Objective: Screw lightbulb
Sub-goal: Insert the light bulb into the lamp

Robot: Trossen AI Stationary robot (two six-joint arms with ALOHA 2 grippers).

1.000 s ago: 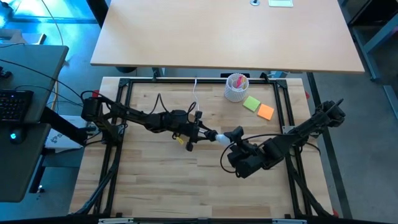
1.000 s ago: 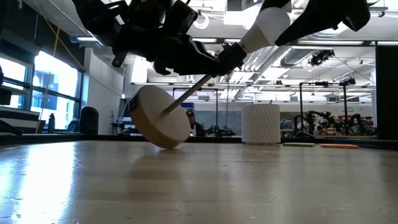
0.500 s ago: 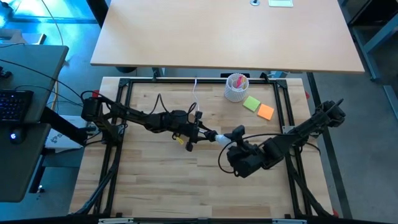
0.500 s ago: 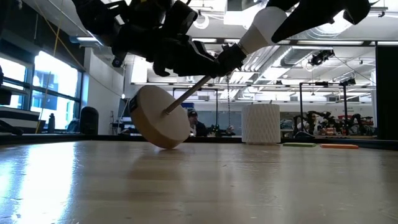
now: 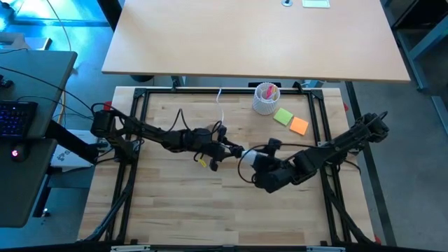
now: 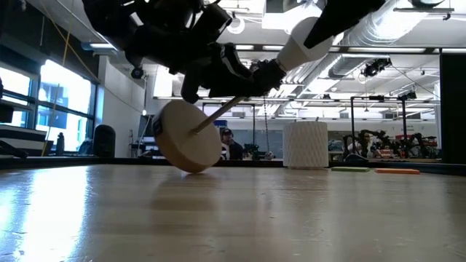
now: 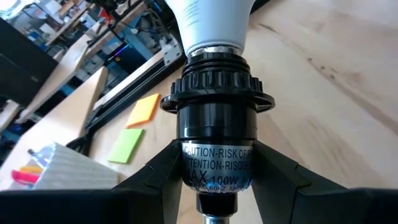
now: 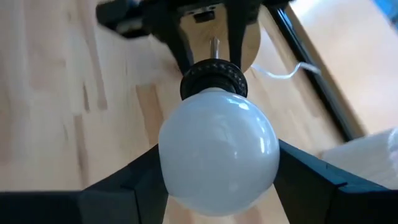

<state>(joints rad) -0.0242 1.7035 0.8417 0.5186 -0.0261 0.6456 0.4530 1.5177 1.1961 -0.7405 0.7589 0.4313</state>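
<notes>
A small lamp stand is held tilted over the table's middle: a round wooden disc (image 6: 188, 138), a thin rod (image 6: 218, 113) and a black socket (image 7: 217, 124). The white lightbulb (image 8: 217, 149) sits with its base in the socket (image 8: 213, 78). My left gripper (image 5: 229, 149) is shut on the socket. From the right, my right gripper (image 5: 256, 161) is shut on the bulb's globe. The disc's lower rim (image 6: 191, 170) touches the table. My left gripper pinches the socket's lower barrel (image 7: 216, 177), below its ribbed collar, between its two fingers (image 7: 163, 183). The fingers lie along the socket, reaching from the table's left and slanting slightly down. The lamp is tilted, disc end low. My right gripper pinches the bulb's round globe (image 8: 168, 155) at its widest part, one finger (image 8: 121, 186) on each side. It comes from the table's right, slanting down, in line with the bulb and socket. The bulb is clear of the table.
A white perforated cup (image 5: 266, 98) with pink contents stands at the back, with a green note (image 5: 283, 116) and an orange note (image 5: 299, 126) beside it. Black frame rails (image 5: 140, 126) border the wooden table top. A white cord (image 5: 220, 105) lies behind the left arm.
My right gripper has rolled about its own line, edged toward the table's left and shut on the bulb's globe. My left gripper has rolled a little while keeping its hold on the socket. The lamp stays tilted in about the same place.
</notes>
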